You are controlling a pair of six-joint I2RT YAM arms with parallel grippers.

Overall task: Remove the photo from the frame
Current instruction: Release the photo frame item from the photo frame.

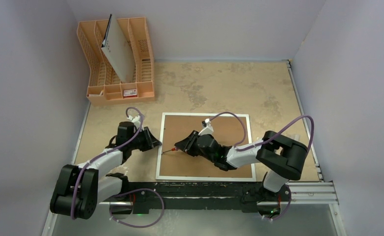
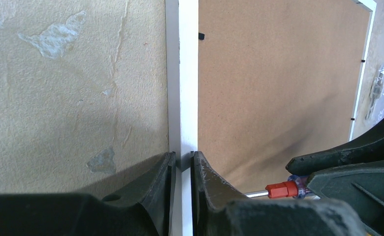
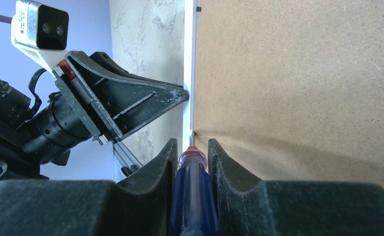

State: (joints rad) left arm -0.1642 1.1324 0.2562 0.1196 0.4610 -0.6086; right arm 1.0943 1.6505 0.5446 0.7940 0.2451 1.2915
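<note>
The frame [image 1: 180, 114] lies face down on the table, its brown fibreboard back [image 2: 278, 88] upward inside a narrow white border [image 2: 188, 73]. The photo is hidden under that back. My left gripper [image 2: 182, 156] is shut on the frame's left white border, one finger on each side of it [image 1: 158, 144]. My right gripper [image 3: 192, 143] reaches in low over the back and is shut on a screwdriver [image 3: 193, 196] with a blue handle and red collar. The screwdriver's metal shaft [image 1: 169, 150] points at the inner side of the left border [image 3: 188, 59], just beside my left gripper's fingers [image 3: 180, 93].
An orange plastic rack [image 1: 94, 54] stands at the back left, with a grey-white board with small holes [image 1: 118, 49] leaning in it and a small card [image 1: 129, 92] in its front tray. A clear bag of hardware [image 2: 377, 91] lies right of the frame. A metal rail [image 1: 308, 189] runs along the near edge.
</note>
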